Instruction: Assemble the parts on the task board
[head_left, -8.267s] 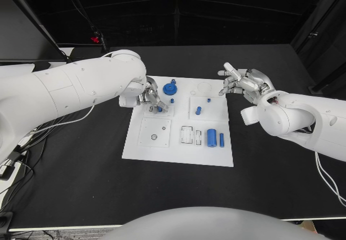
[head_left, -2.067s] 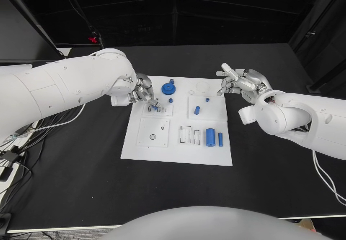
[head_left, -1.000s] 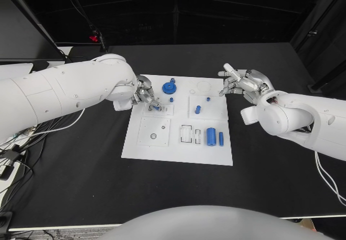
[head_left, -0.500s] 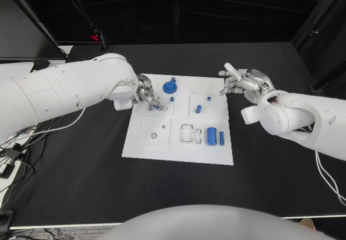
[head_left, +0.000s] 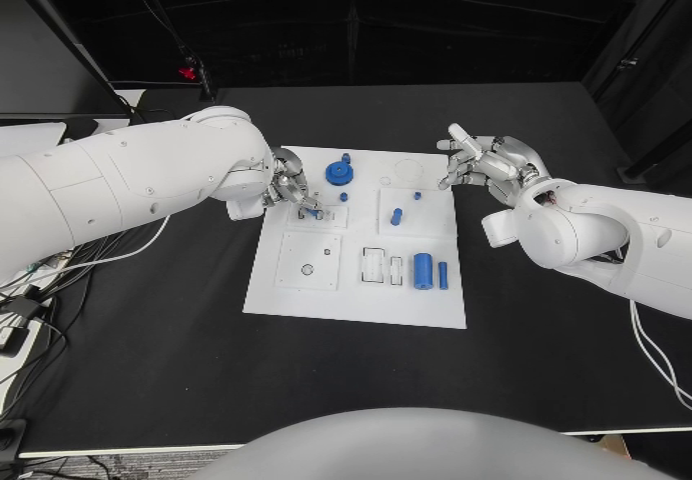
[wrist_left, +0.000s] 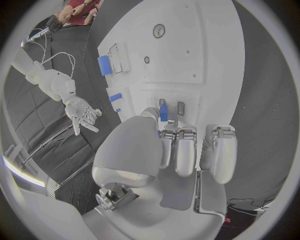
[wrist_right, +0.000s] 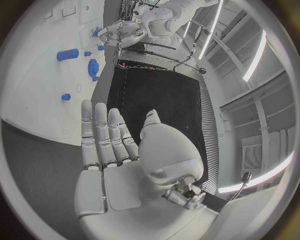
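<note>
On the black counter (head_left: 173, 330) the white task board (head_left: 361, 300) lay at centre, and going by the head view the assembly looked only partly done. Nearest the robot, at about 5 o'clock on the board, a large blue cylinder (head_left: 423, 271) and a thin blue pin (head_left: 443, 276) lay loose beside empty outlined recesses. Farther back, a short blue peg (head_left: 395, 217) rested near the middle, and a blue round part (head_left: 339, 176) stood at 12 o'clock, seemingly already seated. At 10 o'clock the left hand (head_left: 293, 192) bent over a small oblong plate, pinching a small blue piece (wrist_left: 164, 112) at its fingertips. The left wrist view showed that piece poised just above a slot. The right hand (head_left: 488, 162) hovered off the board's 2 o'clock corner; the right wrist view showed its fingers straight and apart, holding nothing.
</note>
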